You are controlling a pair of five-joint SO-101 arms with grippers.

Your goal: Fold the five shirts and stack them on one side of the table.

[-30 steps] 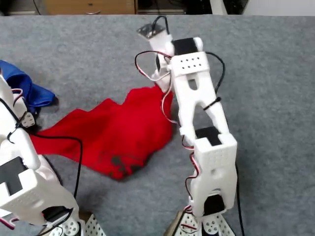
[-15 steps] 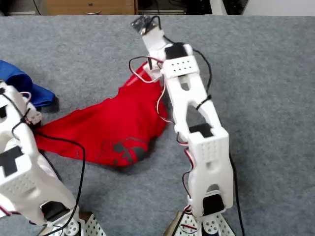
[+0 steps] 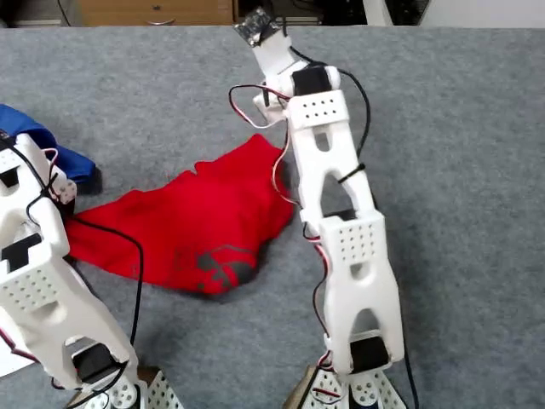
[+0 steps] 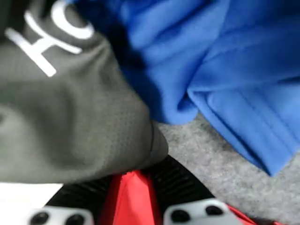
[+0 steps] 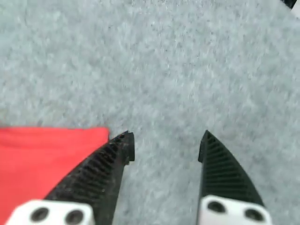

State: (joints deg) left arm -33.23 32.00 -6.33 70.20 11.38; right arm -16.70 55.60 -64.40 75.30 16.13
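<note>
A red shirt with a dark print lies spread on the grey table, left of centre. My right arm stretches over the shirt's far corner. My right gripper hangs open just above the cloth-covered table, and the red corner lies beside one finger, not between the two. My left arm stands at the shirt's left end. My left gripper is shut on a fold of the red shirt. Close ahead of it lie a blue shirt and a dark grey shirt with white print.
The blue shirt is bunched at the table's left edge, beyond my left arm. Wooden furniture runs along the far edge. Bare grey table stretches to the right of my right arm.
My right arm carried the shirt's corner away from its base and up, then back down; the corner now lies flat beside the open fingers. My left arm came down to the table, still holding the shirt.
</note>
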